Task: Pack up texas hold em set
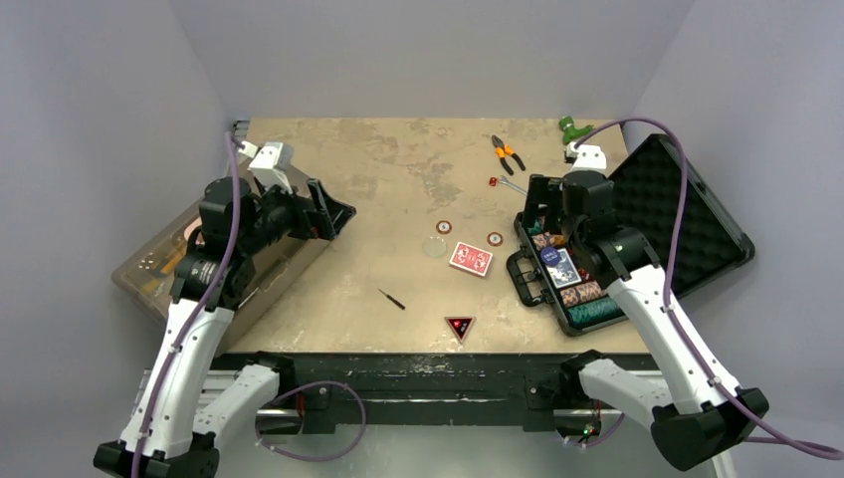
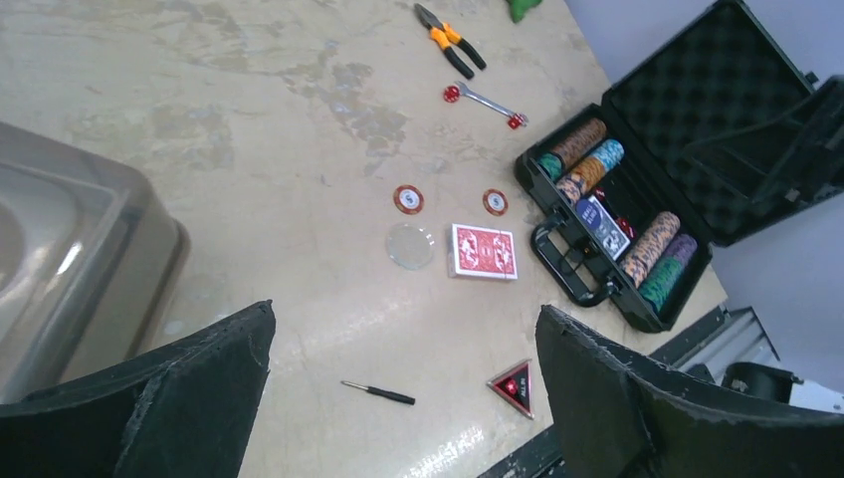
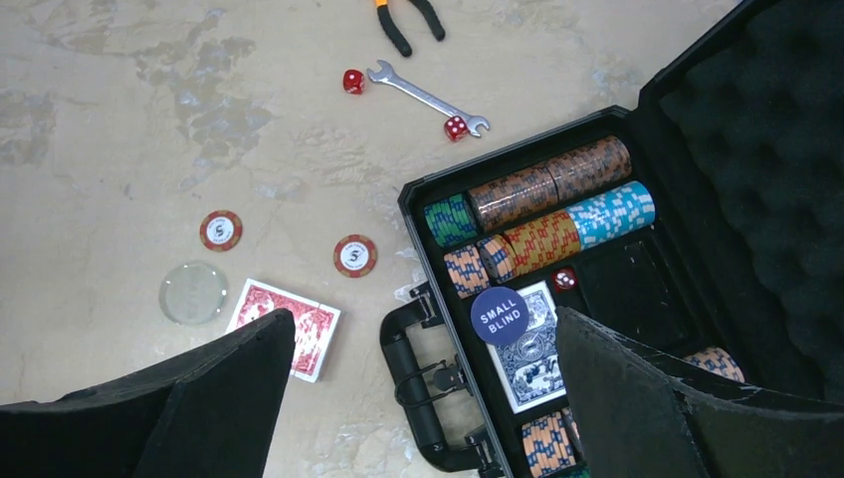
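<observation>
We note the case (image 1: 647, 199) open at the right edge of the tabletop (image 1: 378, 169), presumably to receive the red deck (image 1: 470, 259), two chips (image 1: 444, 226) and clear disc (image 1: 435, 246) lying loose mid-tabletop; left end effector (image 2: 405, 317) and right end effector (image 3: 425, 317) hover wide, empty.

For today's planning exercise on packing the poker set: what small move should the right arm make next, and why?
Probably swing the open right gripper left and down over the red card deck. It lies loose on the table just beside the black case, and the slot next to the blue deck looks empty.
</observation>
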`<state>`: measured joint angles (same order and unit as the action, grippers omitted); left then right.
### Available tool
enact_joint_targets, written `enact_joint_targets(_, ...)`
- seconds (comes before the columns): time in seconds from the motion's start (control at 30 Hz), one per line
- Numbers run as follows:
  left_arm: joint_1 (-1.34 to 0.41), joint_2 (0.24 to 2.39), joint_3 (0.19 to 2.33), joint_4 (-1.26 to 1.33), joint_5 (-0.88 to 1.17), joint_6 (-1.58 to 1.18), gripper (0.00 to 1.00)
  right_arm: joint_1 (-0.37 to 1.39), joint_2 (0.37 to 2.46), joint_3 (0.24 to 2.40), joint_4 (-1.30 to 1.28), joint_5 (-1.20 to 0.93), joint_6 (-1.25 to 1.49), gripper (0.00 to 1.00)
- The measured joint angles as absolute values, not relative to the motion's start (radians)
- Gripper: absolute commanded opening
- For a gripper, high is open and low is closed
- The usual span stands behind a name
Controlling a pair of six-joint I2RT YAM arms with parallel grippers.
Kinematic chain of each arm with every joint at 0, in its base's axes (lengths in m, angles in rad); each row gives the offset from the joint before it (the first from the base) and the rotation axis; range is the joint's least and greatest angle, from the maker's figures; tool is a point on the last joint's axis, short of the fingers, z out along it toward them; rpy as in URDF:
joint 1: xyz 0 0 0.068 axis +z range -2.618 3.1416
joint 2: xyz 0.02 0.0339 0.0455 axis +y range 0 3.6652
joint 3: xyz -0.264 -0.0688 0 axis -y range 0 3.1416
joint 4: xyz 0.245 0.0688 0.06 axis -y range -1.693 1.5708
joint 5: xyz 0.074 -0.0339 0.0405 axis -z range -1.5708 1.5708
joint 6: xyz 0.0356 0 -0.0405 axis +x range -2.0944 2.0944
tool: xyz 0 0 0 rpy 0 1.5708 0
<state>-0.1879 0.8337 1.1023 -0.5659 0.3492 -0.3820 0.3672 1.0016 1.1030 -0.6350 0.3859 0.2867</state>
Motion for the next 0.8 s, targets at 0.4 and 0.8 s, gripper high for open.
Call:
enact_joint_targets(0.4, -0.284, 0.997, 1.141, -0.503, 0.348, -0.341, 1.0, 0.37, 1.206, 1.15, -0.677, 0.218, 0.168, 0.99)
enact_joint_targets(0.8, -0.292, 0.995, 1.006, -0.406, 0.397, -0.318, 1.0, 0.624, 1.494, 1.131, -0.583, 0.109, 0.015, 0.99)
